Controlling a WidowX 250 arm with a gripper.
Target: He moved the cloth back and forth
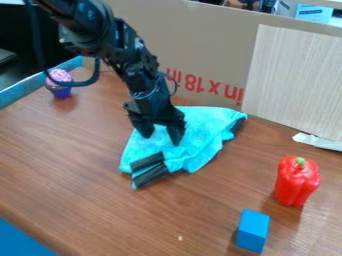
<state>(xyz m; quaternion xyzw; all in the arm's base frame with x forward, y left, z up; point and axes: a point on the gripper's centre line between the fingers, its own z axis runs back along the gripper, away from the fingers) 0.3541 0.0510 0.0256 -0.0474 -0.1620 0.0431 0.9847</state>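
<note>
The black gripper (161, 140) hangs from the upper left over the turquoise cloth (204, 131), near the middle of the view. Its two fingers are spread apart and point down at the cloth's left part; whether the tips touch the fabric I cannot tell. The cloth lies crumpled and partly folded on the wooden table, with dark strips at its front left corner and a dark edge at its right. Part of the cloth is hidden behind the gripper.
On the wooden table (87, 165), a red bell pepper (296, 182) stands at the right with a blue block (252, 230) in front of it. A cupcake toy (59, 84) sits at the back left. A cardboard wall (200, 50) closes off the back.
</note>
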